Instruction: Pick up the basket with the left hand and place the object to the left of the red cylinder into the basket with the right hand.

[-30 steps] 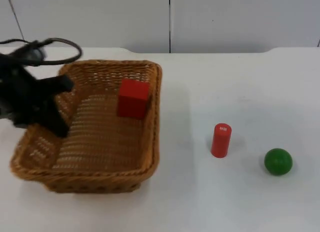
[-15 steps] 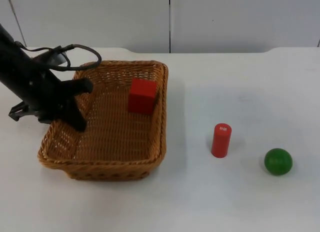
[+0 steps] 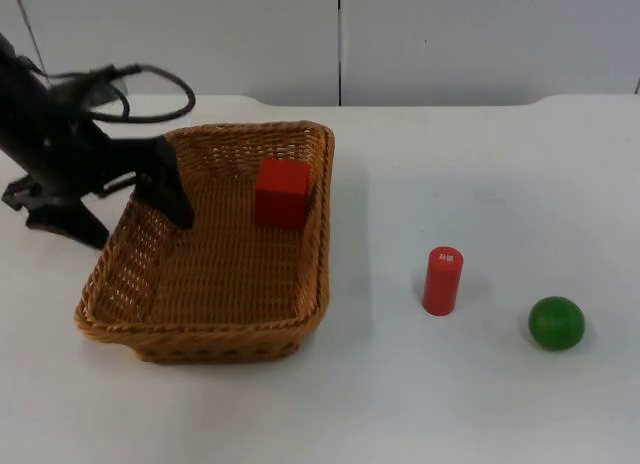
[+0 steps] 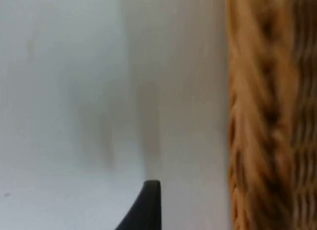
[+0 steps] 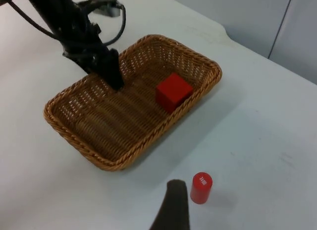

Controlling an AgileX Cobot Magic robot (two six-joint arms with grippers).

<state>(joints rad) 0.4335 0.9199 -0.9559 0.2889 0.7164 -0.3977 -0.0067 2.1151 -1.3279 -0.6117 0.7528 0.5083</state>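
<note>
Straddling basket (image 3: 215, 259) wall at nine o'clock, left pincer (image 3: 135, 209) spread. Wicker light, stiff; rim best hold. Right pincer (image 5: 171, 210) waits, state unclear.

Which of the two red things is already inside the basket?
The red cube, resting in the wicker basket against its far wall; the red cylinder stands upright on the bare table.

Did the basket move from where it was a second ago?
Yes. The basket has shifted right, toward the red cylinder, which stayed put, and it has stopped tilting. The left gripper straddles its left rim, open.
</note>
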